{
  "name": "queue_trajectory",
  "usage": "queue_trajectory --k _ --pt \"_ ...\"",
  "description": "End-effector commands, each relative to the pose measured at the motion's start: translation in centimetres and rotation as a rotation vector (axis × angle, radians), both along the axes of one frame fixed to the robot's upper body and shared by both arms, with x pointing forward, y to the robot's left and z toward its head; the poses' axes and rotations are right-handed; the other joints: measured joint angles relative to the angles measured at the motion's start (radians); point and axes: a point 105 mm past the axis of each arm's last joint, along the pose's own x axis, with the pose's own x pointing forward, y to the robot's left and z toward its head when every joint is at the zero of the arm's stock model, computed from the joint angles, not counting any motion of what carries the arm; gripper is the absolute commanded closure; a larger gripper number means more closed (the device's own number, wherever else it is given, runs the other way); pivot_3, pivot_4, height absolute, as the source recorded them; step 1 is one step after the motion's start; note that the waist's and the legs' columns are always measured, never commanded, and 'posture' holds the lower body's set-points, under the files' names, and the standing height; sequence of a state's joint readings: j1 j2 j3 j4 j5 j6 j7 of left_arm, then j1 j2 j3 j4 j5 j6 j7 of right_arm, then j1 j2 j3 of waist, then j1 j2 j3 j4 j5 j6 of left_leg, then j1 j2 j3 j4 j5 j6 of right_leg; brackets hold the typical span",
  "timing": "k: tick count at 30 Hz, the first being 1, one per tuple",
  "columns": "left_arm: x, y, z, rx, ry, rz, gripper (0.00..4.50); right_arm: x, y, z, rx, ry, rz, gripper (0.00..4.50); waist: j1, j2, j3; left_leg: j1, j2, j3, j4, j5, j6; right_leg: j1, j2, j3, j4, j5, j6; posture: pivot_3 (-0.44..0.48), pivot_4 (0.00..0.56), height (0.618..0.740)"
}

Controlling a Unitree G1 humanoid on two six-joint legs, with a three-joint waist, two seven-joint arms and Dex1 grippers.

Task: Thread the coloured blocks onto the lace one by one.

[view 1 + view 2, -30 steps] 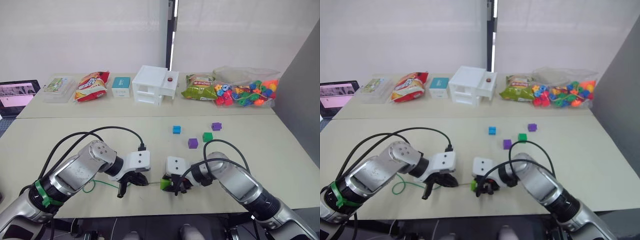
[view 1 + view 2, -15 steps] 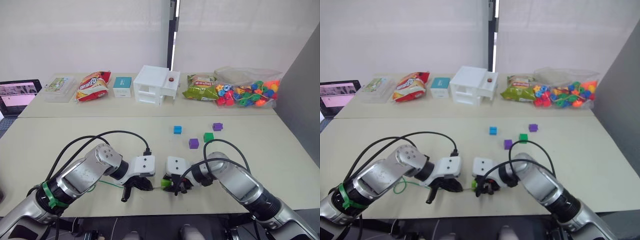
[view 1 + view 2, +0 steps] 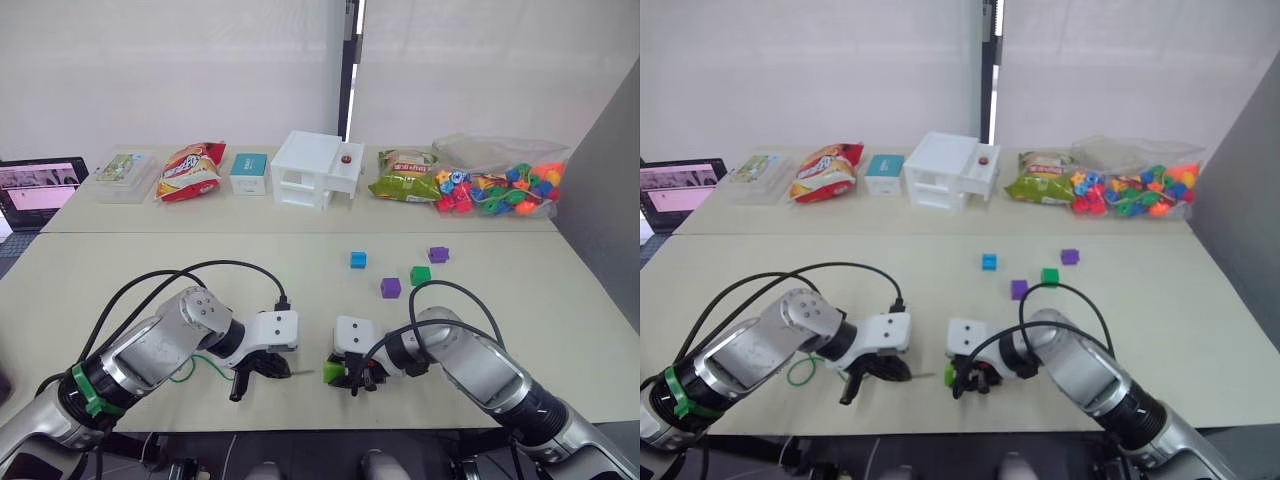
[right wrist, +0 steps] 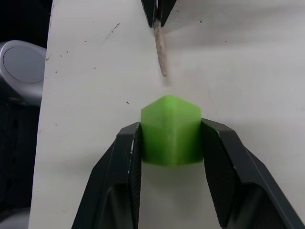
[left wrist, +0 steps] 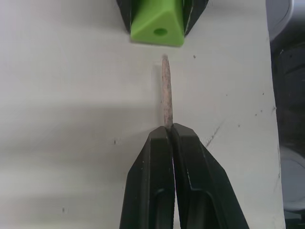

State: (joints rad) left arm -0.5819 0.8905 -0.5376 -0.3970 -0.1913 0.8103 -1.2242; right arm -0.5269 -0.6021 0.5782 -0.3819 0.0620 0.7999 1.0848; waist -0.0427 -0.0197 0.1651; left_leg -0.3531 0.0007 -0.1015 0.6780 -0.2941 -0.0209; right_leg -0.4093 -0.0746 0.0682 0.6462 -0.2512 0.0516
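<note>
Down near the front edge of the table (image 3: 120,270), the light green block (image 4: 170,130) sits clamped between the two fingers of the right gripper (image 4: 170,179), its hole (a small round one) turned toward the lace tip (image 5: 166,88). That stiff tip points at the hole from just short of it, not yet inside. The left gripper (image 5: 172,136) has its fingers pressed together on the base of the tip, and the green lace (image 3: 190,368) trails back from it in a loop on the tabletop beside the left arm.

Farther out, toward the right, lie the loose blocks: the blue block (image 3: 358,260), the dark green block (image 3: 420,275), and two purple blocks (image 3: 390,288) (image 3: 438,254), all apart from each other.
</note>
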Motion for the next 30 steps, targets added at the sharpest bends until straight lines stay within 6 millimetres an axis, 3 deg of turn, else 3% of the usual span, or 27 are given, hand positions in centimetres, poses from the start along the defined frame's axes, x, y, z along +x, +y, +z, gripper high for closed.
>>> queue_trajectory --k 1,30 --pt "0.1 -0.8 0.7 -0.011 -0.028 -0.026 4.5 -1.2 0.0 -1.7 -0.035 0.082 0.02 3.18 0.0 0.0 0.0 0.0 0.0 0.0 0.0 0.0 0.0 0.0 0.0 0.0 0.0 0.0 0.0 0.0 0.15 0.74" --pt "0.2 -2.0 0.8 -0.004 -0.022 -0.067 4.5 -1.2 0.6 -1.4 -0.027 0.079 0.02 3.18 -0.002 0.0 0.0 0.0 0.0 0.0 0.0 0.0 0.0 0.0 0.0 0.0 0.0 0.0 0.0 0.0 0.15 0.74"
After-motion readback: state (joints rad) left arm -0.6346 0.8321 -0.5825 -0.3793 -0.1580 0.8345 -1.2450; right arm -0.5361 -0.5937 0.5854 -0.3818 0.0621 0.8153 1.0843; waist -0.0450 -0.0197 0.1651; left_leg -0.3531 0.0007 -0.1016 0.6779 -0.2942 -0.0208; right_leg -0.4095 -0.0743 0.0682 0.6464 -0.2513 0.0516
